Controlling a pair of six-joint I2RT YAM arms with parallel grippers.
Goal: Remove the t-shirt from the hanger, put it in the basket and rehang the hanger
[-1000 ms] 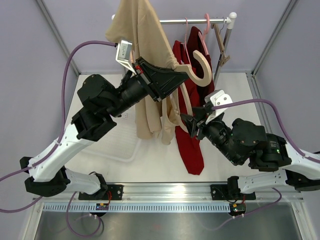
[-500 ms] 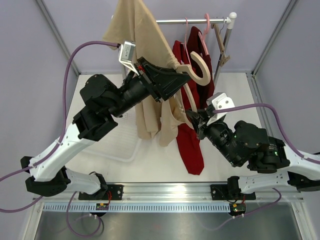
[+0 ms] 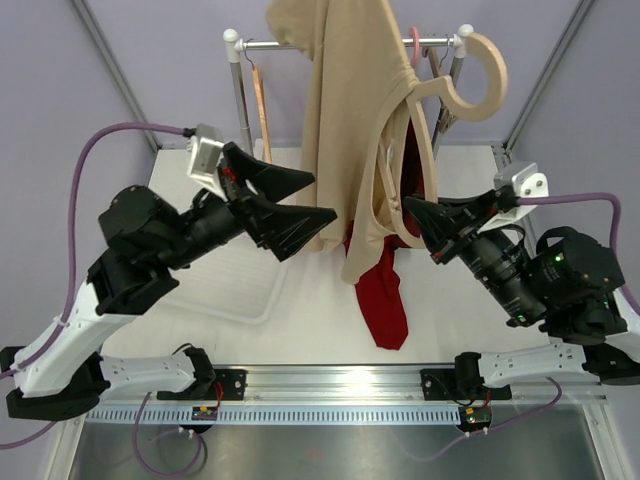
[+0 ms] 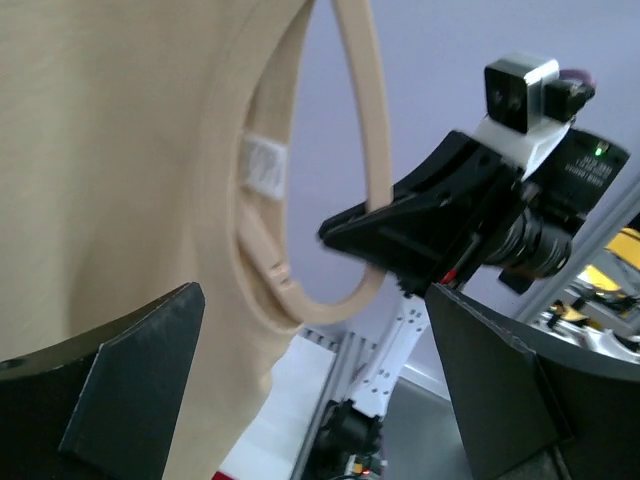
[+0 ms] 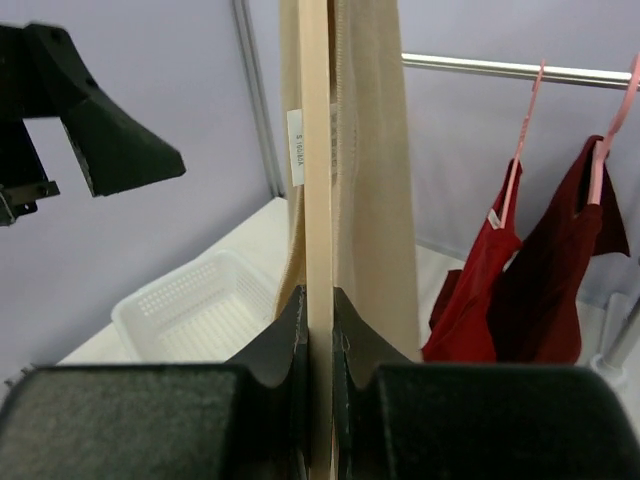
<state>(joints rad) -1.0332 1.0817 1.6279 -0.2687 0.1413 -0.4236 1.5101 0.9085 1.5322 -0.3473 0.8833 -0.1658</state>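
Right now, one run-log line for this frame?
left gripper: open, holding nothing | right gripper: shut on hanger | t-shirt: draped on hanger, not off yet

The right claw's (image 5: 318, 312) matt black plastic fingers (image 5: 285, 345) are pinching a hanger (image 5: 316, 180) of smooth pale wood. Just beside them a beige t-shirt (image 5: 375, 180) is hanging as soft matt cloth. Beyond the claw a metal rail (image 5: 500, 68) is gleaming; to the claw's left a white perforated plastic basket (image 5: 190, 300) is sitting.

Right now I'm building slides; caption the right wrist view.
Right gripper shut on wooden hanger, beige t-shirt hanging beside, red garments on rail.
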